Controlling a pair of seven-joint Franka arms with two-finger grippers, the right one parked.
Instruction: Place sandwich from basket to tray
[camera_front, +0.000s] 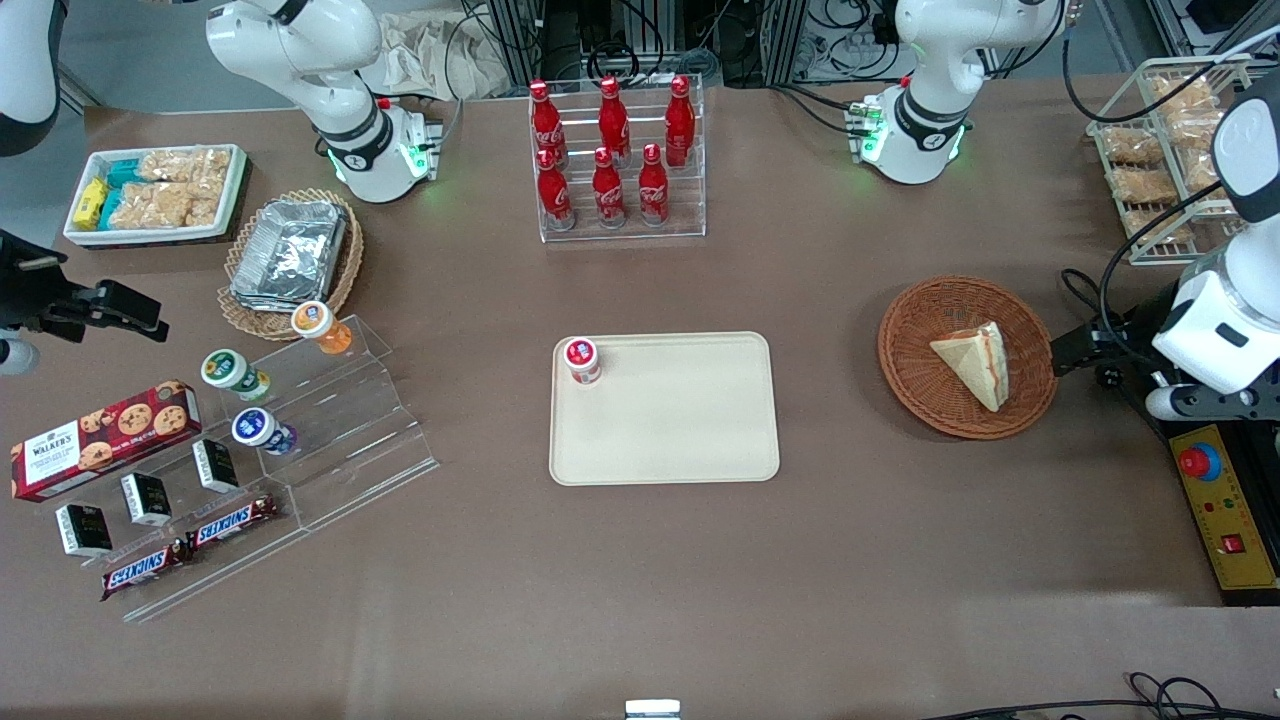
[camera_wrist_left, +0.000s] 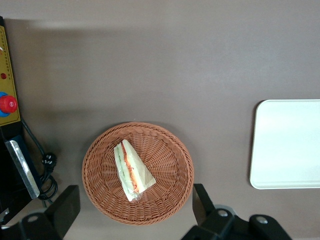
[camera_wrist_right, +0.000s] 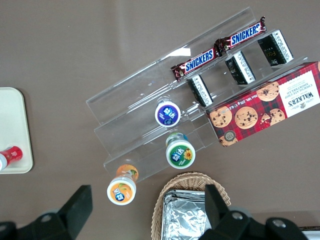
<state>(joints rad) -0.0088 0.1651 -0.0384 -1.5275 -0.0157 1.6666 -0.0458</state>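
Spread wide and holding nothing, the left gripper (camera_wrist_left: 135, 212) hangs well above the table at the working arm's end, looking down over the basket (camera_wrist_left: 170, 150). Nothing of the job is done yet. On the tray (camera_front: 690, 440) only a small red-capped cup (camera_front: 582, 360) stands, in a corner toward the parked arm's end and farther from the front camera. Out in the basket the sandwich (camera_front: 975, 360) lies untouched; descent, grasp, carry and release are all left.
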